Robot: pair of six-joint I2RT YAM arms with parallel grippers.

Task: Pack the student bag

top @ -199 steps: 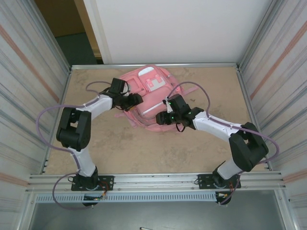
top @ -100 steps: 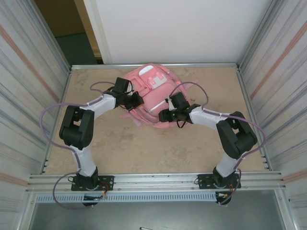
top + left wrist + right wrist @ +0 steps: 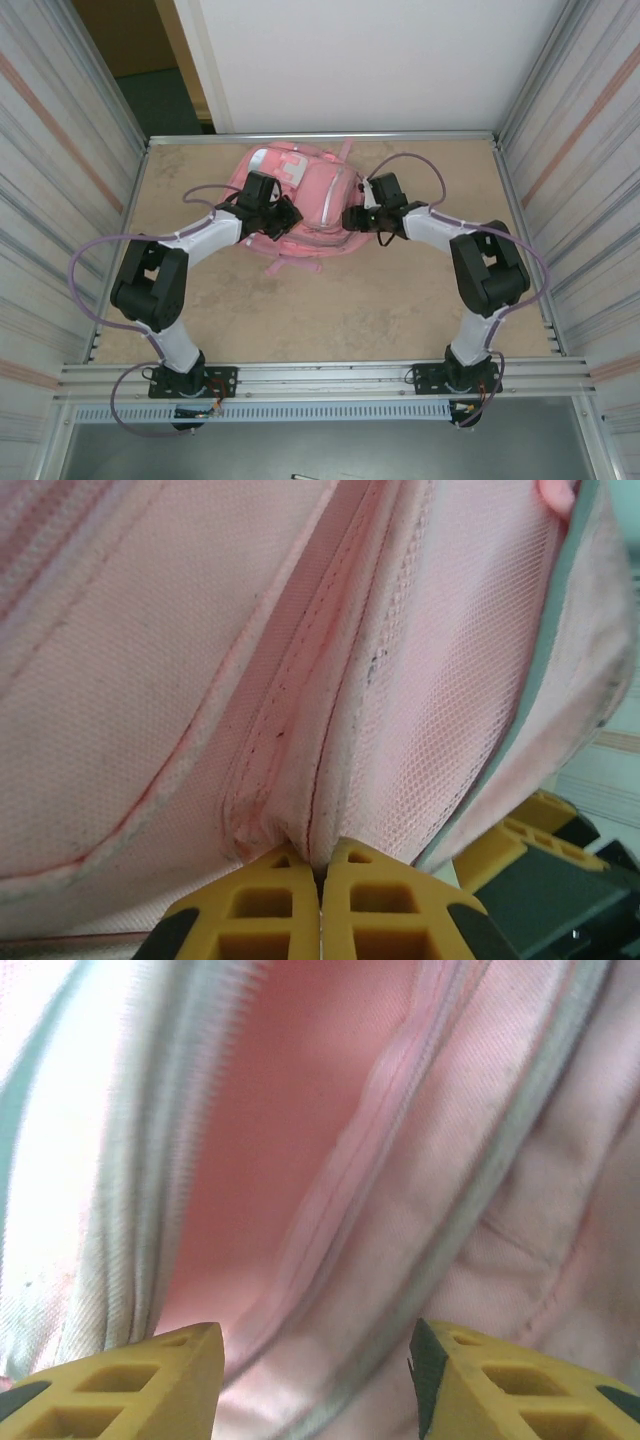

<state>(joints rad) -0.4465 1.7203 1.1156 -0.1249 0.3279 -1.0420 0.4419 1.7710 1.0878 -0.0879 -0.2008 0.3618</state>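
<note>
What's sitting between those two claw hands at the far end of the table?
The pink student bag lies between the left gripper and the right gripper. The top view shows it, with one gripper at each side of the bag.

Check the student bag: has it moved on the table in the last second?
Yes. In the top view the student bag has swung leftward along the table's back rail; its white patch now sits nearer the left corner.

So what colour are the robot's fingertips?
Yellow fingertips, clearest in the left wrist view.
</note>
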